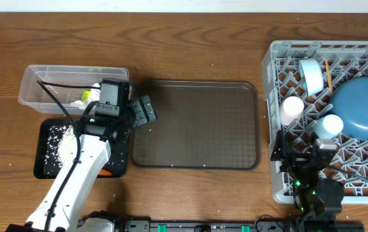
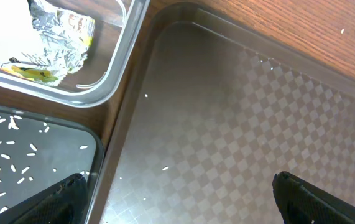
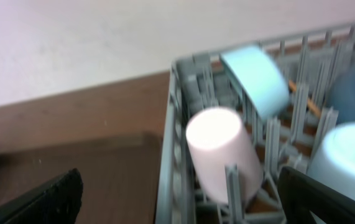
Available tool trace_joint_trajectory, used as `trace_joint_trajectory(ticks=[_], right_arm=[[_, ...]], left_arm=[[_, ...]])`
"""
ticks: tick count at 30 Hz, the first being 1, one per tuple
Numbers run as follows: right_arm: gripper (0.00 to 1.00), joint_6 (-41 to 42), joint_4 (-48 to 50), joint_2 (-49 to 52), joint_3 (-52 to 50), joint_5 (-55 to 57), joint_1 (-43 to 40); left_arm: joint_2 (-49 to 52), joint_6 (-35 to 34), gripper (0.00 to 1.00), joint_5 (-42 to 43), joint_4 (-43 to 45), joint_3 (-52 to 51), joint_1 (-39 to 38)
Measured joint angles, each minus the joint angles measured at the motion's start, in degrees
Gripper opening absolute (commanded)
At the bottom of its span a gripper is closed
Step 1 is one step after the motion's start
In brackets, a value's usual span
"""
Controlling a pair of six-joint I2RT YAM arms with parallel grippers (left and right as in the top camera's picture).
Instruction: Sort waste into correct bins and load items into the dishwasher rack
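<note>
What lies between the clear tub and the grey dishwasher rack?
The brown tray, with the left end effector over its left edge; the overhead view shows it.

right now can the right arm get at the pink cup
Probably yes: the right gripper is open close to the pink cup, nothing covers it, though pegs of the rack crowd its sides.

Cups two: pink cup point(image 1: 292, 108), light blue cup point(image 1: 310, 76); plate point(image 1: 364, 108) one; bowl point(image 1: 330, 124) one; rack point(image 1: 271, 77) one
</note>
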Motion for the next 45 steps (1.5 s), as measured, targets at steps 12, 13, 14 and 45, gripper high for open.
trace_joint_trajectory(ticks=[12, 13, 14, 45], right_arm=[[0.99, -10.45, 0.02, -2.1, 0.0, -0.24, 0.04], [0.99, -11.76, 0.02, -2.1, 0.0, -0.26, 0.04], [0.99, -12.96, 0.04, -2.1, 0.0, -0.24, 0.04], [0.99, -15.3, 0.04, -2.1, 0.0, -0.24, 0.04]], left_arm=[[0.0, 0.0, 0.98, 0.0, 0.0, 0.0, 0.0], [0.0, 0.0, 0.98, 0.0, 0.0, 0.0, 0.0], [0.0, 0.0, 0.98, 0.0, 0.0, 0.0, 0.0], [0.0, 0.0, 0.98, 0.0, 0.0, 0.0, 0.0]])
